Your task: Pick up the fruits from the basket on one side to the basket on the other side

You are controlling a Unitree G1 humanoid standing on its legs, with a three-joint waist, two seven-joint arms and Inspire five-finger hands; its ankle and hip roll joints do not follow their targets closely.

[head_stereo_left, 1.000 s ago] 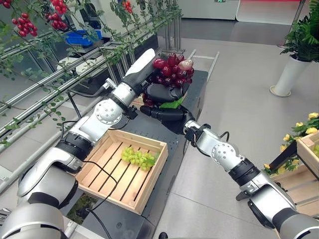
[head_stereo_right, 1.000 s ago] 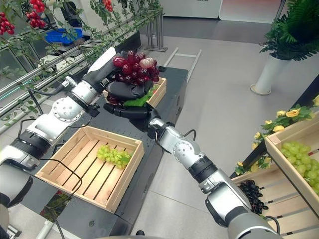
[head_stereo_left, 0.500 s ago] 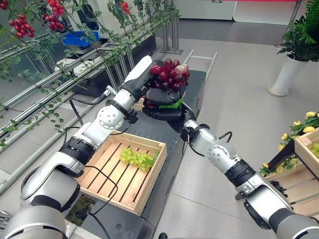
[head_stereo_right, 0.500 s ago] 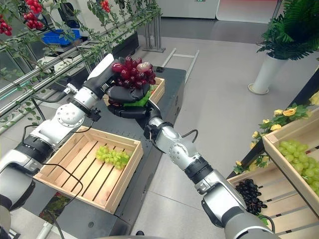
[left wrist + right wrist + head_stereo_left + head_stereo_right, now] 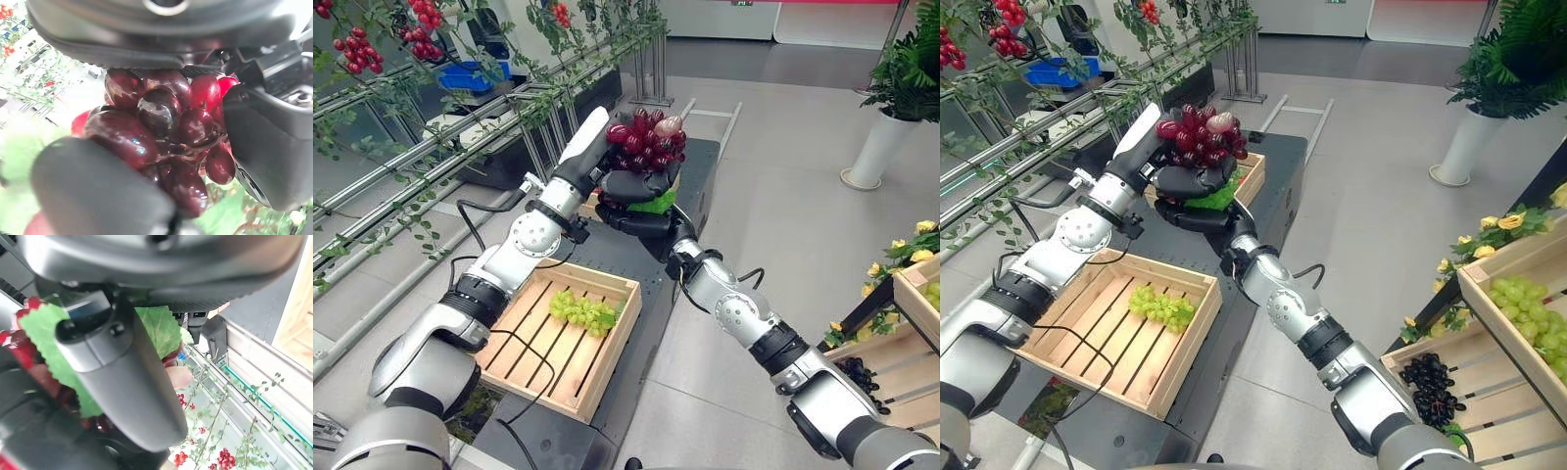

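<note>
Silver-grey arms, dark hands [image 5: 636, 186]

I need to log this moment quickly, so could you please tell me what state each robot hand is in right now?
Left robot hand: shut on the red grape bunch, held up above the table.
Right robot hand: open but starting to close under the same bunch, against its green leaf.

Dark red grapes [image 5: 646, 142] with green leaf [image 5: 653, 205]; pale green grapes [image 5: 584, 311]; light wooden crate [image 5: 613, 351].
</note>
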